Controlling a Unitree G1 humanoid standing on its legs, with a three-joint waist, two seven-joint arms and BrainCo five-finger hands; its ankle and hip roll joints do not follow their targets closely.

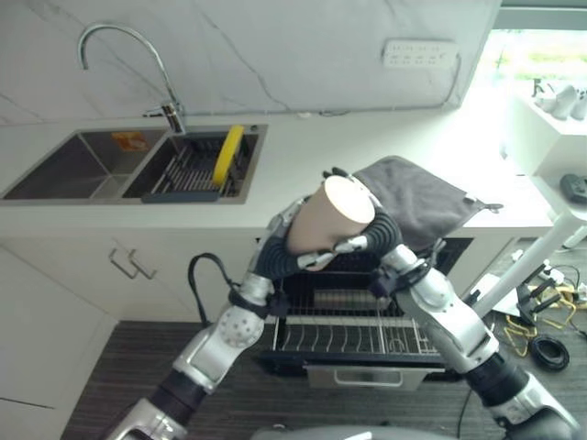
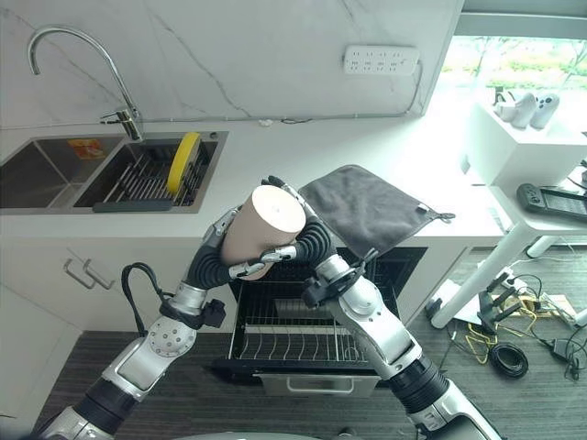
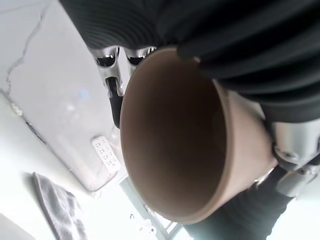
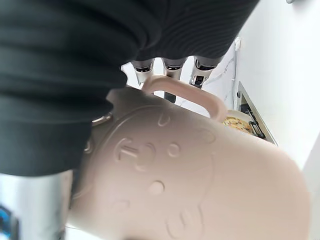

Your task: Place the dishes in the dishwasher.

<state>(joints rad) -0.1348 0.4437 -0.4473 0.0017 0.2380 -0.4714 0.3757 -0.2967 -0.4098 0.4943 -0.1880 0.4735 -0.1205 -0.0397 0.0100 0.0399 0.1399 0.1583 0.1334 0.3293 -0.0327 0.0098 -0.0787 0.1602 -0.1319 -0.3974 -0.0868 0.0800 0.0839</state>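
Note:
A beige mug (image 1: 321,229) with a raised face pattern and a handle (image 4: 190,95) hangs tilted above the open dishwasher (image 1: 353,335), its pale flat end facing up. Only my left hand holds it. My left hand (image 1: 280,243) wraps its left side and underside, and the mug's hollow inside (image 3: 170,130) faces that wrist. My right hand (image 1: 381,234) is still open at its right, with fingers (image 4: 172,67) behind the handle. The dishwasher's wire rack (image 2: 293,344) is pulled out below. In the sink rack a yellow plate (image 1: 227,153) stands on edge.
A grey towel (image 1: 417,197) lies on the white counter (image 1: 293,174) and hangs over the dishwasher's top edge. A double sink (image 1: 92,165) with a tall tap (image 1: 165,92) is at the left. A white side table (image 2: 541,197) stands at the right.

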